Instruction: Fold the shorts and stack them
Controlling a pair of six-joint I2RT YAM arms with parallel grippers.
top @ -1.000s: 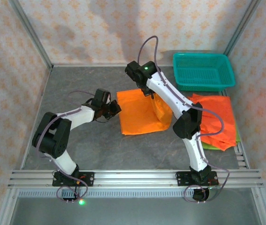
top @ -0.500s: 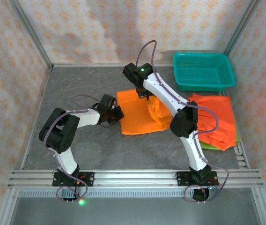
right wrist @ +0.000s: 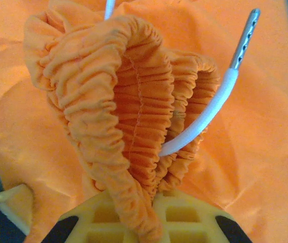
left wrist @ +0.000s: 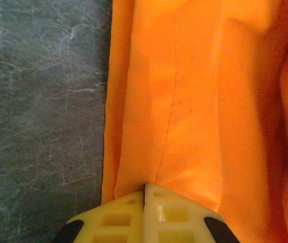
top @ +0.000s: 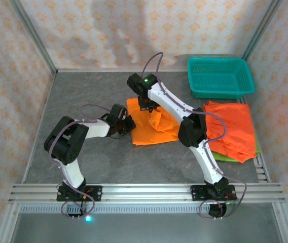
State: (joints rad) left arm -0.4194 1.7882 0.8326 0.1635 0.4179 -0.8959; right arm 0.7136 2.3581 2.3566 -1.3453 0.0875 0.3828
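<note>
Basket [top: 219,76] stands beyond shorts pile [top: 235,126]; right arm [top: 170,104] crosses orange shorts [top: 144,132].

one pair of orange shorts [top: 149,132] lies partly folded mid-table, its left edge [left wrist: 114,101] flat and straight, its gathered elastic waist [right wrist: 134,101] bunched and lifted, a white drawstring [right wrist: 205,119] curling out. more orange shorts [top: 232,126] lie piled at the right, over a lime green pair [top: 225,159].
</note>
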